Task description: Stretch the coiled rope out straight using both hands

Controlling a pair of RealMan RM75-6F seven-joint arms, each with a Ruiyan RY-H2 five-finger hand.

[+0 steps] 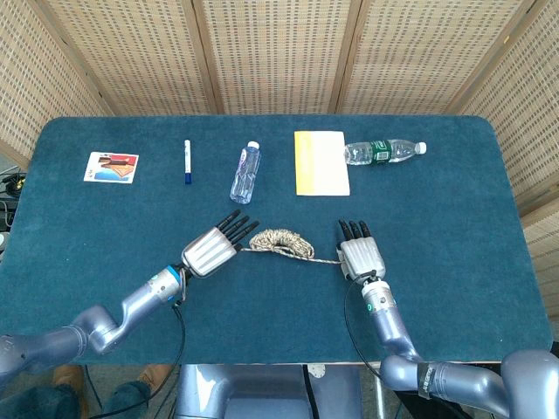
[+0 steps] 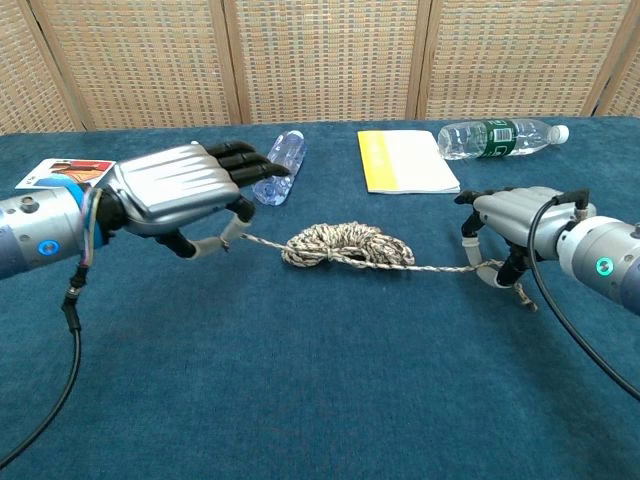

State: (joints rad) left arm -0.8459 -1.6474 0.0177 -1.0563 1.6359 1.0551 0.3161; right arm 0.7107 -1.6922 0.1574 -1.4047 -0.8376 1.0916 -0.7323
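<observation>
A speckled beige rope lies on the blue table, its middle still bunched in a coil. A taut strand runs from each side of the coil to a hand. My left hand, left of the coil, pinches one rope end between thumb and finger while its other fingers stretch out. My right hand, right of the coil, holds the other end low against the table, with a short tail hanging past it.
Along the far side of the table lie a picture card, a blue marker, a clear bottle, a yellow notebook and a green-labelled bottle.
</observation>
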